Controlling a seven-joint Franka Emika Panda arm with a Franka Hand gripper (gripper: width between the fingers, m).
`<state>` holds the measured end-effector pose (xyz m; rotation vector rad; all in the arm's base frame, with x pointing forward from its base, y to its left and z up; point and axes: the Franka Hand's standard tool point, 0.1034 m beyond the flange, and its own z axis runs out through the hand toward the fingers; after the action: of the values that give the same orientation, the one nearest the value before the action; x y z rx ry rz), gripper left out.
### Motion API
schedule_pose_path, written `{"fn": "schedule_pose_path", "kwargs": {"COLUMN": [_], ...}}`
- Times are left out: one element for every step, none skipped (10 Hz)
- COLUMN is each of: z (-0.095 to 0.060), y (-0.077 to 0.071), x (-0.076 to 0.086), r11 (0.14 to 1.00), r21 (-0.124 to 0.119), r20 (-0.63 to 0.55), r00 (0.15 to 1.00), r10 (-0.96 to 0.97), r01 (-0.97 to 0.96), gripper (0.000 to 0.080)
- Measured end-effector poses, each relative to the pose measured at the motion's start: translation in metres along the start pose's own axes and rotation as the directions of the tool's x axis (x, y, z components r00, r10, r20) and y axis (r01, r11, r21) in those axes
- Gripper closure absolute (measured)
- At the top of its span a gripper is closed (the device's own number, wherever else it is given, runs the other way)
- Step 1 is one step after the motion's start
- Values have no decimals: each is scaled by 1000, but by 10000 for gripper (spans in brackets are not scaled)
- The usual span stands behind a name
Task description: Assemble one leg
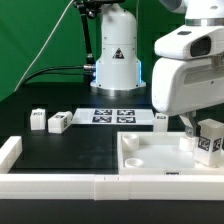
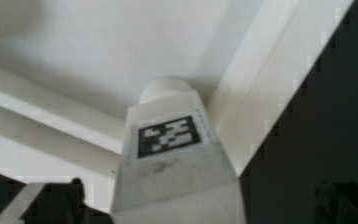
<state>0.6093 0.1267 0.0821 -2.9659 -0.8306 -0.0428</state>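
Exterior view showed the leg [image 1: 210,141] upright at the white tray's [image 1: 140,162] right-hand end, just beside the gripper [image 1: 192,130]. The claw wasn't pinching it.

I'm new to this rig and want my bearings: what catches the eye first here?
The big white gripper fills the exterior view's right, hanging over the white tray. Beside it a tagged leg stands upright at the tray's right end; the jaws do not grip it. Two spare legs sit on the dark table at that view's left.
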Motion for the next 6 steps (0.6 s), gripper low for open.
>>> {"fn": "schedule_pose_path", "kwargs": {"z": [0, 0, 0, 0, 0, 0], "y": [1, 1, 1, 1, 3, 3], "x": [0, 0, 0, 0, -1, -1], "r11": [999, 999, 999, 999, 999, 999], "r21": [-1, -1, -1, -1, -3, -3], "r20": [1, 1, 1, 1, 1, 0], "r00": [999, 999, 999, 999, 999, 999], "r10": [-45, -39, -39, -39, -37, -32], "r01": [45, 39, 39, 39, 37, 32], "gripper": [151, 151, 286, 423, 504, 504]}}
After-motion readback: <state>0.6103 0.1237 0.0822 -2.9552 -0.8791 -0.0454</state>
